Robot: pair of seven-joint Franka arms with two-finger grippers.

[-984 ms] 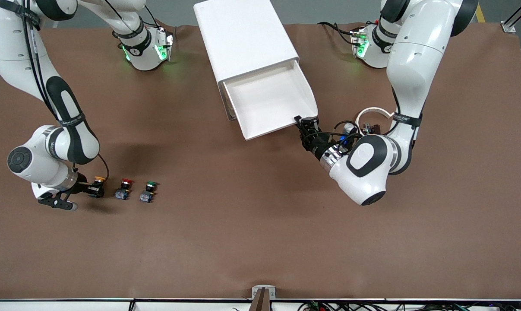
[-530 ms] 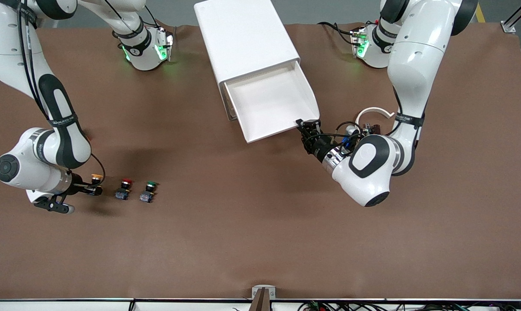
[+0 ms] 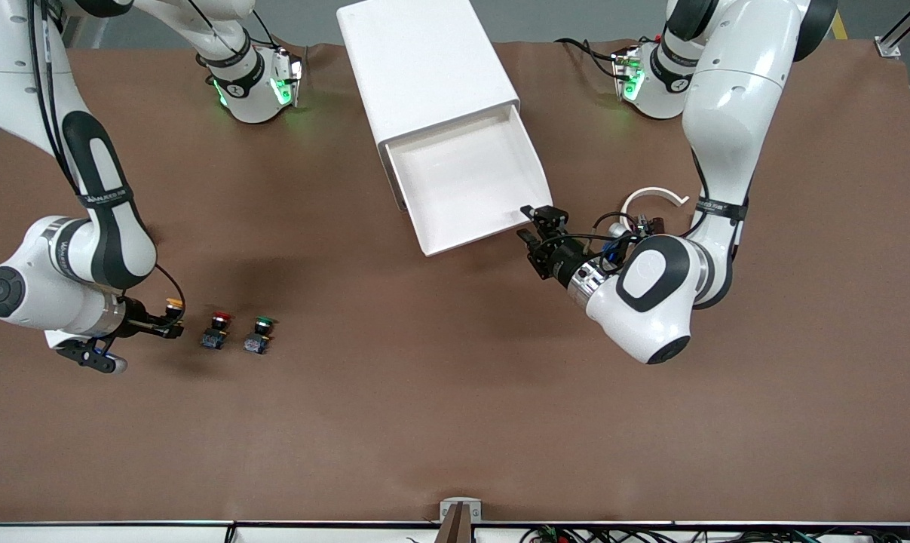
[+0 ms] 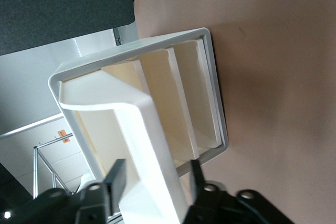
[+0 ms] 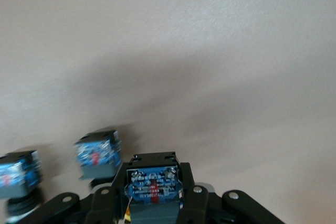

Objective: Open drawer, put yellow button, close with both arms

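The cabinet [image 3: 424, 68] stands at the table's middle. Its top drawer [image 3: 492, 219] is pulled out and empty; it also shows in the left wrist view [image 4: 147, 129]. My left gripper [image 3: 536, 224] is open at the drawer's front corner toward the left arm's end. In the left wrist view [image 4: 156, 174] its fingers [image 4: 118, 176] stand apart on either side of the front wall. My right gripper [image 3: 170, 326] is shut on the yellow button [image 3: 173, 305] beside the red switch. In the right wrist view [image 5: 153, 182] the button's blue base block [image 5: 153, 188] sits between the fingers [image 5: 187, 182].
A red-capped switch [image 3: 219, 320] and a green-capped switch [image 3: 262, 326] stand in a row beside the yellow button, toward the table's middle; both show in the right wrist view [image 5: 97, 153] [image 5: 18, 174]. A white curved cable guide [image 3: 654, 194] lies by the left arm.
My left gripper has opened and let go of the drawer's front corner, easing back slightly. My right arm has lifted the yellow button off the table.
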